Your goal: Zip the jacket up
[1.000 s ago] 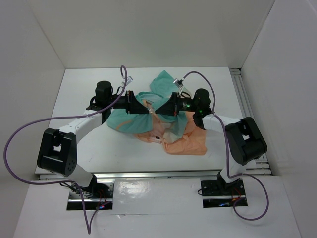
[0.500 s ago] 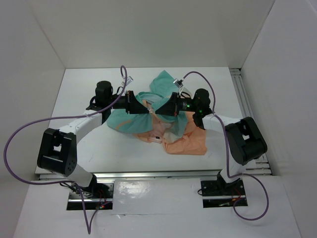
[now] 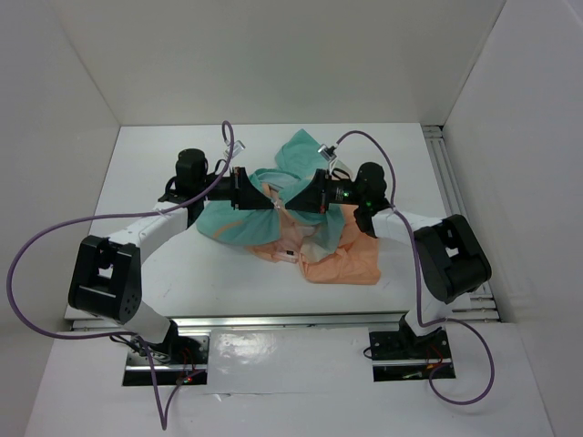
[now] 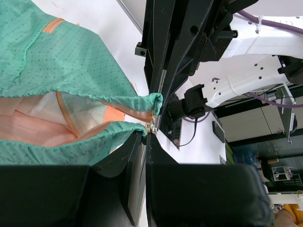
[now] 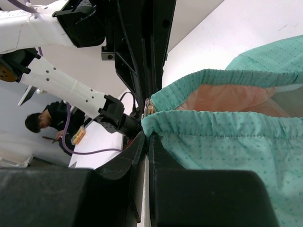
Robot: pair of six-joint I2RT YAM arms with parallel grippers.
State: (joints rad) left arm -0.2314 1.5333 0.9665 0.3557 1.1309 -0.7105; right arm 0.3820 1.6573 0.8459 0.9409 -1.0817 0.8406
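Note:
The jacket (image 3: 339, 260) lies crumpled mid-table, teal-green at the back and peach-orange toward the front. Both arms meet tip to tip over its middle. My left gripper (image 3: 272, 208) is shut on one teal hem corner (image 4: 135, 128) of the jacket (image 4: 61, 56), lifted off the table. My right gripper (image 3: 285, 206) is shut on the facing hem corner (image 5: 158, 125) of the jacket (image 5: 227, 137). A small metal zipper end (image 5: 149, 109) shows between the two corners, also as the zipper end (image 4: 152, 126). An orange zipper line (image 4: 66, 116) runs along the open front.
White walls enclose the table (image 3: 155, 164) at the back and both sides. A rail (image 3: 439, 159) runs along the right edge. Purple cables (image 3: 55, 232) loop off both arms. A small white tag (image 3: 286, 254) shows on the orange fabric.

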